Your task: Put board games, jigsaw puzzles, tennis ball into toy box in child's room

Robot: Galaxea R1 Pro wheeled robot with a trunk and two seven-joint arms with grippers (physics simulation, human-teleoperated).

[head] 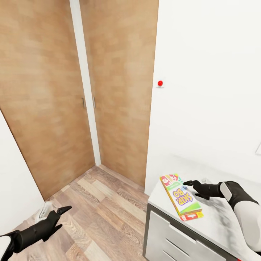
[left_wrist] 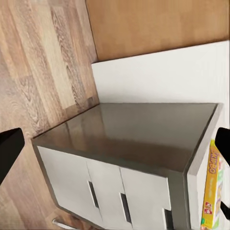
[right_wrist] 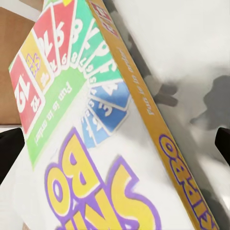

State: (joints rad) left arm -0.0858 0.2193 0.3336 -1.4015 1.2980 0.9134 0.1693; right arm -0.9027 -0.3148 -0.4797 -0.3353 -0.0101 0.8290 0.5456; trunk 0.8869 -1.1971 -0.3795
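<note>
A yellow-green board game (head: 181, 197) with a red edge and purple lettering lies flat near the corner of the table's pale top (head: 217, 224). My right gripper (head: 190, 185) hovers open just over the box's far end, and its fingers stand wide apart on either side of the box lid (right_wrist: 96, 143). Down at the left, my left gripper (head: 62, 212) is open above the wood floor (head: 101, 210) with nothing in it. Its wrist view looks at the table's lower dark grey section (left_wrist: 134, 134), with the box's yellow side (left_wrist: 213, 187) at the edge.
Tall wooden wardrobe doors (head: 54, 90) fill the corner ahead. A white wall with a small red knob (head: 160, 83) rises behind the table. White drawer fronts (left_wrist: 105, 191) face the open plank floor between me and the wardrobe.
</note>
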